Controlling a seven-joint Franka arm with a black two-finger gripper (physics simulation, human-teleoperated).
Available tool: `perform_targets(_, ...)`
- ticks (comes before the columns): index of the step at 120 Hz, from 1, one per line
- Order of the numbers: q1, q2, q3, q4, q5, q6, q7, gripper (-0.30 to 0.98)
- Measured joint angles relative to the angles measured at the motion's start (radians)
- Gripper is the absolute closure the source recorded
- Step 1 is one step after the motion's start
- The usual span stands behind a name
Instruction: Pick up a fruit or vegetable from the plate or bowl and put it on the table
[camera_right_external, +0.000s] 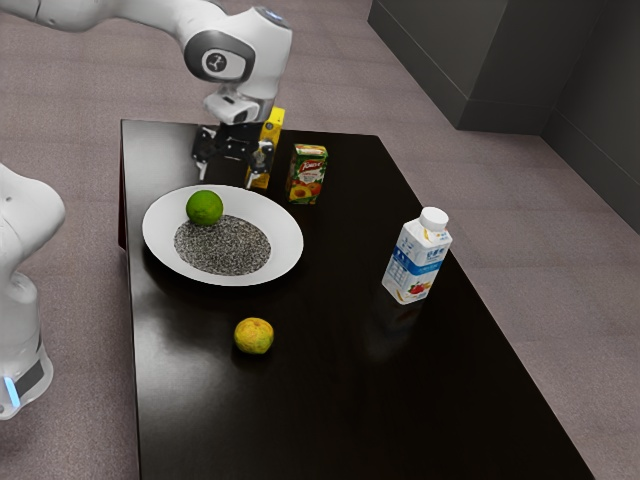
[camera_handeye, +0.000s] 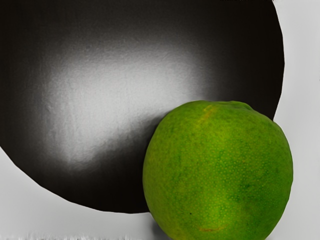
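My gripper (camera_right_external: 227, 174) is open over the plate's far edge, its two fingers spread apart with nothing between them. A green lime (camera_right_external: 205, 208) rests on the white plate (camera_right_external: 287, 238), toward the far side of its speckled grey centre, just below the gripper. In the wrist view the lime (camera_handeye: 218, 172) looks large and close, overlapping the dark, shiny centre and pale rim of the plate (camera_handeye: 300, 100). A yellow-green mandarin (camera_right_external: 254, 336) lies on the black table (camera_right_external: 330, 400), apart from the plate.
Behind the gripper stands a yellow carton (camera_right_external: 273, 131), partly hidden by it. A small juice box (camera_right_external: 307, 174) is beside that carton, near the plate. The white and blue milk carton (camera_right_external: 417, 257) stands toward the table edge at the exterior view's right.
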Motion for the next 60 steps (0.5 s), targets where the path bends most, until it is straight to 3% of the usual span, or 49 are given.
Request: perform_targets(60, 0.008, -0.061, -0.040, -0.066, 0.040, -0.037, -0.152, 0.00)
